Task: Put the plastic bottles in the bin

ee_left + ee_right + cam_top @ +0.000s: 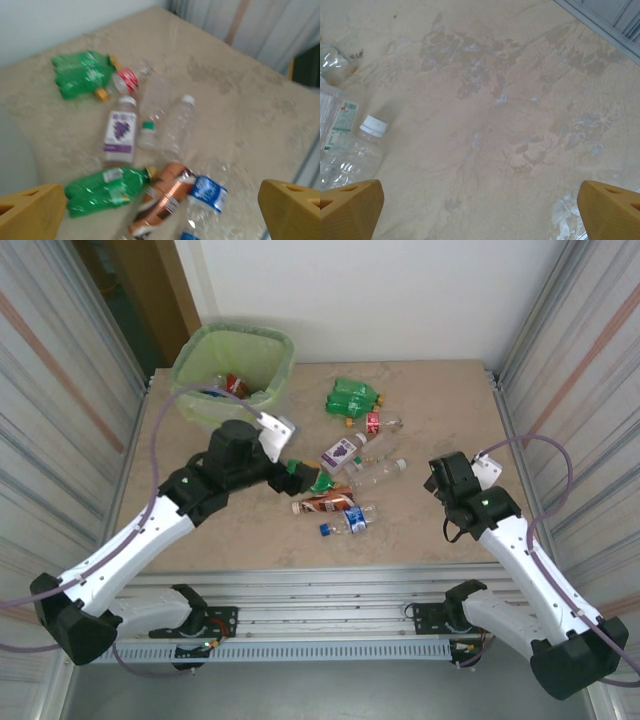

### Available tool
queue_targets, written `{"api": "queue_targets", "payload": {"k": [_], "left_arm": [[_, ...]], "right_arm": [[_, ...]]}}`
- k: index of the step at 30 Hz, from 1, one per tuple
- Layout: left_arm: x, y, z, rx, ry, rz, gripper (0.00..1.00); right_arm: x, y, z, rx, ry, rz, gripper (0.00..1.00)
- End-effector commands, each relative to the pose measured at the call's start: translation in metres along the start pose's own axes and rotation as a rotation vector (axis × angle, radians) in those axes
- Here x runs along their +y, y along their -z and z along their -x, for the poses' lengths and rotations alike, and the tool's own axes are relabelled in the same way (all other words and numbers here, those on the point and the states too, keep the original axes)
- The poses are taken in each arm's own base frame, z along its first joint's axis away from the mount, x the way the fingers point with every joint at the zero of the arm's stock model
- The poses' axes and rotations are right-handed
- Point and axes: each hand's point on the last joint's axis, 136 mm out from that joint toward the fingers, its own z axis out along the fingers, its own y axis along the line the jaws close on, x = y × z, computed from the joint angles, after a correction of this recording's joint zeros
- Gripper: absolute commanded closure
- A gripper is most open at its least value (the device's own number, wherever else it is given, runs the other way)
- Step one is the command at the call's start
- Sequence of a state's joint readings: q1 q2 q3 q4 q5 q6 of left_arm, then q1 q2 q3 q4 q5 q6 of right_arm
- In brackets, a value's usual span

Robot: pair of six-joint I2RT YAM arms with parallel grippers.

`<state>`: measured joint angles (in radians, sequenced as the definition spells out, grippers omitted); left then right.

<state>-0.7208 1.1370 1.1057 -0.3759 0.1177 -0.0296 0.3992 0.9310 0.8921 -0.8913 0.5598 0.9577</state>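
Left wrist view: blurred throughout; blue-label bottle and brown bottle run off the bottom edge. Right wrist view: clear bottle cut by the left edge. Top view, upper left: bottles in bin too small to count.

Top view sits high behind your arms, looking down on the whole table. Wrist views: close, angled down, sharing its middle.
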Motion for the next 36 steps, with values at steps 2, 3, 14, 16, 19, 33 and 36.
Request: {"api": "queue_targets", "payload": {"k": [2, 3, 14, 16, 19, 33, 36], "left_arm": [[-0.027, -0.016, -0.033, 0.057, -0.011, -0.063, 0.01], [-0.032, -0.021, -0.043, 0.077, -0.015, -0.067, 0.01], [-0.072, -0.067, -0.109, 0.226, -0.005, -0.110, 0.01], [-0.078, -0.075, -0.115, 0.246, -0.013, -0.118, 0.02], [-0.083, -0.085, -0.124, 0.285, -0.022, -0.122, 0.01], [-0.093, -0.116, -0.145, 0.390, -0.062, -0.152, 0.07], [-0.099, -0.121, -0.148, 0.412, -0.063, -0.177, 0.09]], "right_arm": [[-0.003, -0.005, -0.005, 0.031, 0.001, -0.022, 0.02], [-0.002, -0.006, -0.005, 0.038, 0.000, -0.025, 0.02], [0.004, -0.020, -0.010, 0.109, 0.032, -0.058, 0.02], [0.007, -0.024, -0.012, 0.123, 0.034, -0.058, 0.02], [0.009, -0.027, -0.014, 0.135, 0.043, -0.061, 0.02], [0.010, -0.033, -0.009, 0.153, 0.044, -0.069, 0.02], [0.011, -0.034, -0.007, 0.155, 0.040, -0.070, 0.02]]}}
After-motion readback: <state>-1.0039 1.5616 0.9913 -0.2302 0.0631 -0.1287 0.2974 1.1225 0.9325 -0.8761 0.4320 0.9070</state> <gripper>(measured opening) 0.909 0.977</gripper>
